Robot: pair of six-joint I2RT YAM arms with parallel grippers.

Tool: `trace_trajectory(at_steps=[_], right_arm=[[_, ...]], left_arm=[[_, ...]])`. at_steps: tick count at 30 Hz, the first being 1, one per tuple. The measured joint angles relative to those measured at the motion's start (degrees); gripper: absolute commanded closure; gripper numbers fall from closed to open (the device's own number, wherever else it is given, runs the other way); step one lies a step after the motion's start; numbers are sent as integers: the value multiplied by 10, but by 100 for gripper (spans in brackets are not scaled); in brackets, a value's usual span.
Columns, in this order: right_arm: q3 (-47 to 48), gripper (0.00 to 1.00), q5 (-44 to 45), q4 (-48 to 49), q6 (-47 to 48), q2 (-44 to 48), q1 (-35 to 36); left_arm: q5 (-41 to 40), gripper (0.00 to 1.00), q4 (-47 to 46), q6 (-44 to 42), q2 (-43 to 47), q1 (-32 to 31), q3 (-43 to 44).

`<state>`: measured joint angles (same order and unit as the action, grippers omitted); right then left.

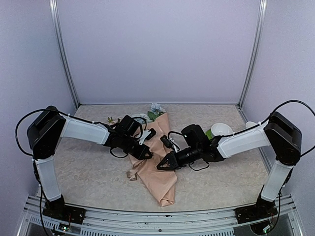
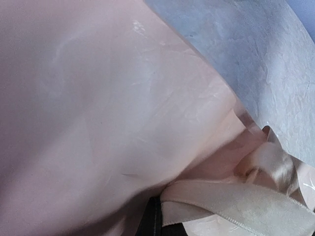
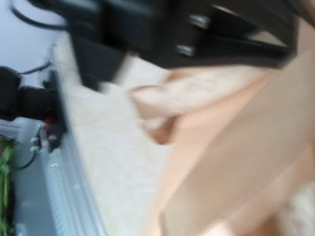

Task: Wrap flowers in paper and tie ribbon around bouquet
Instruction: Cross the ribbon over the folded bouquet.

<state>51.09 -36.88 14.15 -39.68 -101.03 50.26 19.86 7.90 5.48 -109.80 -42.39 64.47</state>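
bouquet [image 1: 160, 186]: lies flat, mid table [image 1: 83, 172], a bit nearer the near edge than the far one.
long axis: runs far-to-near, leaning slightly twd the right at the near end.
pointing: wide rim twd the far edge, w/ pale blue + white blooms [image 1: 156, 108] sticking out; narrow tail points at the near edge.
paper [image 2: 108, 123]: peach-pink, creased, wrapped as the cone; fills most of the L wrist view.
ribbon [image 1: 132, 173]: beige strip, on the bouquet's left side abt mid-length, ends trailing onto the table twd the near-left.
left gripper [image 1: 146, 153]: tips down on the paper at the cone's left side, above the ribbon. Jaws closed; can't tell whether they pinch anything.
right gripper [image 1: 161, 166]: comes in from the right, tips over the paper at mid-cone, near the left gripper's tips. Jaws slightly parted.
top view only: whole bouquet, both arms, blooms, a white bowl [image 1: 221, 129] by the far-right part of the table, a loose sprig [image 1: 110, 119] twd the far-left.
L wrist only: close-up of the ribbon [image 2: 236, 204], satin, looped and folded vs the paper edge; bare table [image 2: 256, 54] beyond, upper right. A dark part shows at the bottom edge under the ribbon.
R wrist only: heavy blur; peach paper [image 3: 236, 172] at right, pale table [image 3: 118, 172] at left, black arm parts across the top. Little detail readable.
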Motion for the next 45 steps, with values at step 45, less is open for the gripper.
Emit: trace_trajectory(at_steps=[45], right_arm=[[45, 87, 42, -103, 116, -23, 4]], left_arm=[[8, 100, -87, 7, 34, 3, -18]])
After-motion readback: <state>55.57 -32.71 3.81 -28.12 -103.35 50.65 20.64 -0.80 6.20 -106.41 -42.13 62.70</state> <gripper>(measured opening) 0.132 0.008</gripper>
